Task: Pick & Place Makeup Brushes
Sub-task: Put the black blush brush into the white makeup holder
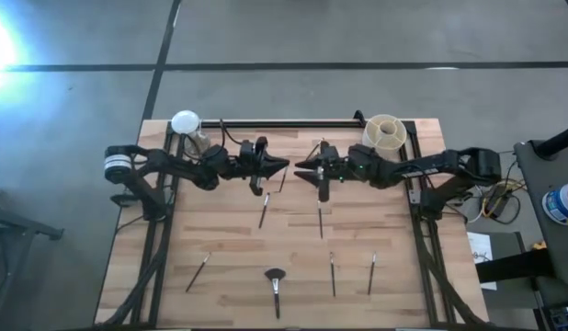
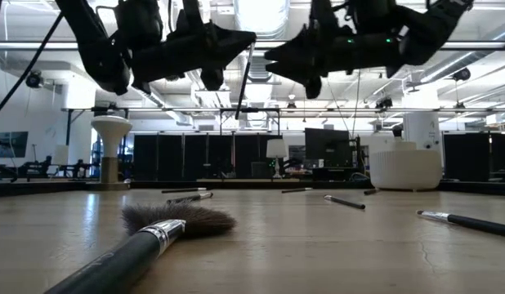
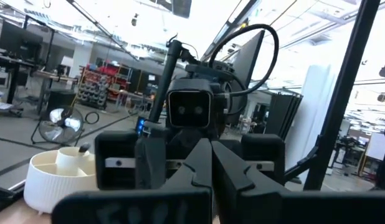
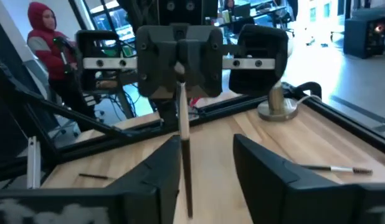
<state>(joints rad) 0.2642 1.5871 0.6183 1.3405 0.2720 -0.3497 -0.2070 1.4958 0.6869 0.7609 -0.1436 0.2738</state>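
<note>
**Brush changing grippers above the bench**

We are watching a mid-air handover over the middle of the bench (image 1: 220, 239), both arms reaching in level from opposite sides until their tips are nearly meeting. The left gripper (image 4: 178, 65) is clamping tight on the upper end of one thin makeup brush (image 4: 184, 149), which is hanging straight down from it, clear of the wood. The right gripper (image 4: 205, 180) is facing it with fingers partly open, one on either side of the hanging handle and touching nothing, so we are reading the brush as resting with the left arm alone.

Seven more brushes are lying well apart on the bench below, among them the fluffy-headed brush (image 1: 275, 279) near the front edge. A white divided holder (image 1: 385, 131) is standing at the far corner on the right arm's side.

We are judging the next move to call for the right gripper closing on the handle and the left one letting go, then the right arm carrying the brush to wherever it belongs; which place that is, we are not able to say.
</note>
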